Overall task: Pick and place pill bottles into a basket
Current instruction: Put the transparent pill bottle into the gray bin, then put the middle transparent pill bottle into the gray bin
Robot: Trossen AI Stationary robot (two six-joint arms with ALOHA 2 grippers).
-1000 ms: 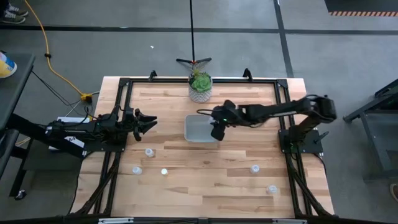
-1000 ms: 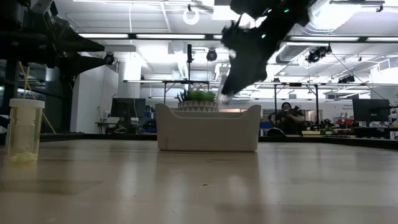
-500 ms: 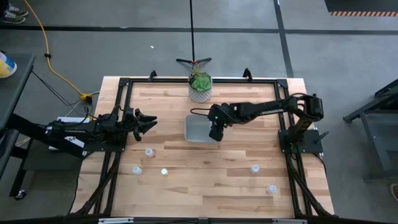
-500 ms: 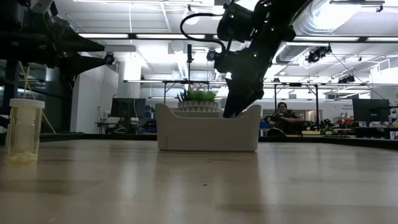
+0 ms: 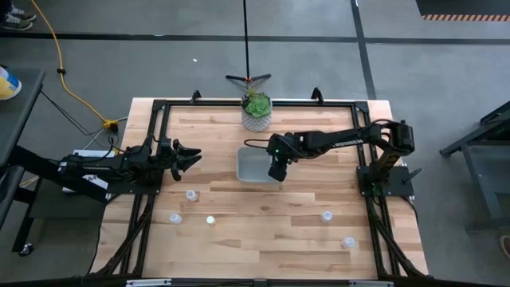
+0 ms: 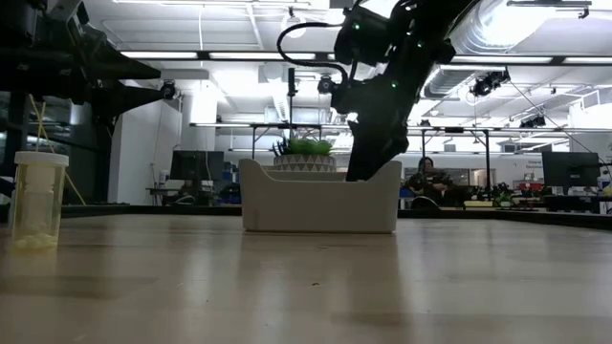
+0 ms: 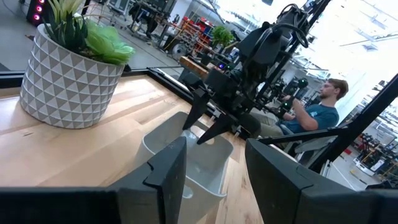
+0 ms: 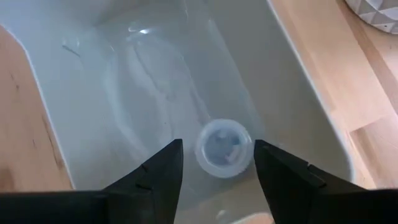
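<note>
One bottle stands in the basket between the right gripper's part-open fingers; five bottles wait on the table; the left gripper idles open.

Right end effector low, fingers spread apart; left end effector idle at table's left edge, fingers parted.

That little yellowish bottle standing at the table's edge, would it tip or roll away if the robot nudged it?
Probably it tips easily: the yellowish bottle stands upright, taller than it is wide. Once on its side, its round body would likely roll across the smooth wooden table. It looks like thin see-through plastic, so it is likely light and may slip in a gripper's hold.
</note>
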